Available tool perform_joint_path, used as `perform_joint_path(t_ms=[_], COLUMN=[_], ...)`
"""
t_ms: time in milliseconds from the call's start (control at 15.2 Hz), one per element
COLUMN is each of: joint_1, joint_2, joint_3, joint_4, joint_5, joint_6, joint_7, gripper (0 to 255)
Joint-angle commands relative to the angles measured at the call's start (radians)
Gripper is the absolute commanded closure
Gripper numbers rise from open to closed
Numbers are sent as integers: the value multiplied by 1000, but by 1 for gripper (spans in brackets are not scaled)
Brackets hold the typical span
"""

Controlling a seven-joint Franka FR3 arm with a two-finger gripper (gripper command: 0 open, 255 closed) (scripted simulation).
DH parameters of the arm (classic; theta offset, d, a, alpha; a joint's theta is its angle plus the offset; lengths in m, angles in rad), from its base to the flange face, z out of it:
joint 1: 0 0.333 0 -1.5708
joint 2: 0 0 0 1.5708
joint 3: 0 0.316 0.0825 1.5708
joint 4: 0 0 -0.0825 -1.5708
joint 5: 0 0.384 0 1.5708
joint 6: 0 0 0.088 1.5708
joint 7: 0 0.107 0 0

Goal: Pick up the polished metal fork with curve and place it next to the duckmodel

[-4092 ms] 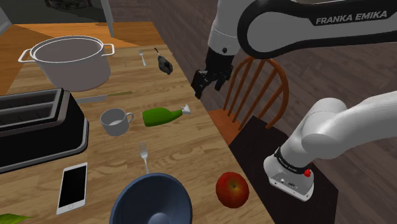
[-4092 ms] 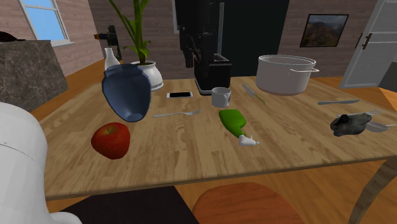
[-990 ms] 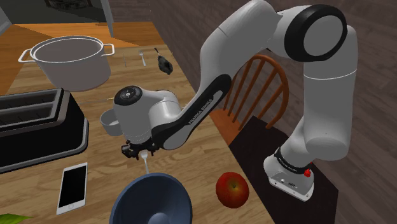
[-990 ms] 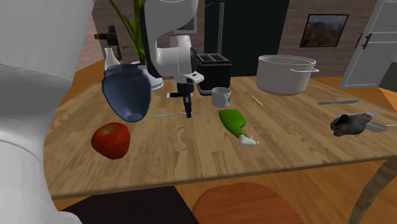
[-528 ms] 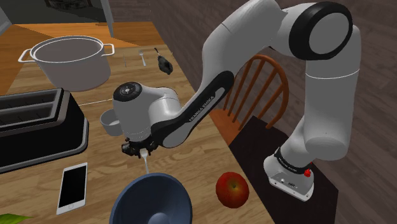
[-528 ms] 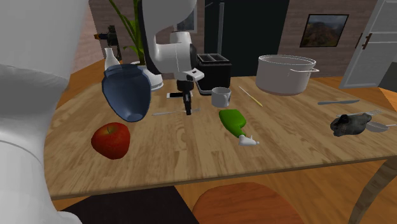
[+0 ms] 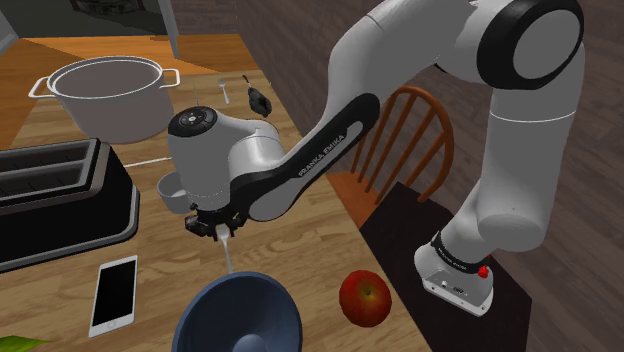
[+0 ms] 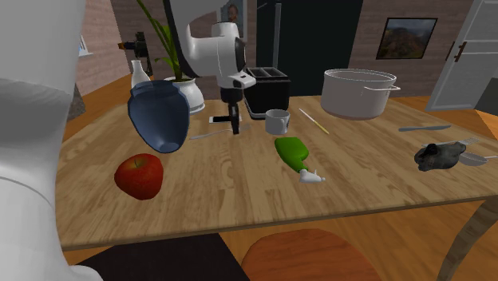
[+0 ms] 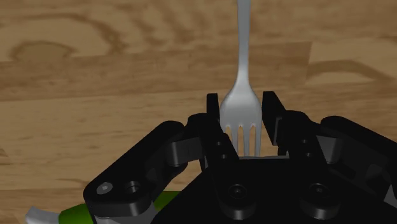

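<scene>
Wooden table (image 8: 239,199) w/ kitchen stuff on it; I see the gripper (image 9: 242,103) closed narrow on the fork (image 9: 240,70), fingers pinching it at the tines. Fork's handle sticks out twd the blue bowl (image 8: 160,116), near the mug (image 8: 277,121), well apart from the dark duck model (image 8: 440,154)

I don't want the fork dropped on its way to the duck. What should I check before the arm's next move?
1. Jaws shut on the fork at its tine end: ok.
2. Fork handle clear of the table: cannot tell.
3. Handle clear of the blue bowl: cannot tell.
4. The duck model in sight, bare table beside it: ok.
5. Low straight path to the duck model: not ok; the mug and green bottle lie between.
</scene>
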Motion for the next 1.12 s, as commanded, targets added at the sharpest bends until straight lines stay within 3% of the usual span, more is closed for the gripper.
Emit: perform_joint_path(t_ms=[0,1056], joint_1=[-9,-54], joint_2=[-19,-142], joint_3=[10,69], joint_4=[4,75], joint_5=[17,135], joint_6=[-18,-182], joint_7=[-13,-96], gripper=[255,255])
